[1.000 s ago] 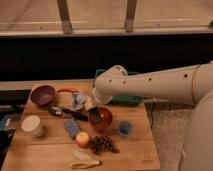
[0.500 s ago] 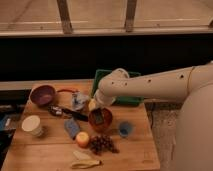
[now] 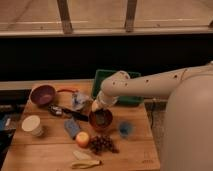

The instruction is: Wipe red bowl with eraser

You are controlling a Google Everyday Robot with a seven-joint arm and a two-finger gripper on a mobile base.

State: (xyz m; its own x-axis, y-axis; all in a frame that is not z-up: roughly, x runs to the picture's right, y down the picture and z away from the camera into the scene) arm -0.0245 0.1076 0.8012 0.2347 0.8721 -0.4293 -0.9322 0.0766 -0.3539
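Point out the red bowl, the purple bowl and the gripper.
red bowl (image 3: 101,128), camera view, front wall.
purple bowl (image 3: 43,94), camera view, its inside.
gripper (image 3: 97,107), camera view, its tip, just above the red bowl's left rim.

Dim, warm light falls from above on the wooden table. The far side lies in deep shadow. The pale arm is the brightest thing; its gripper hangs just over the red bowl, whose inside looks dark.

We read no text, labels or nos. anywhere; end effector is just above red bowl.
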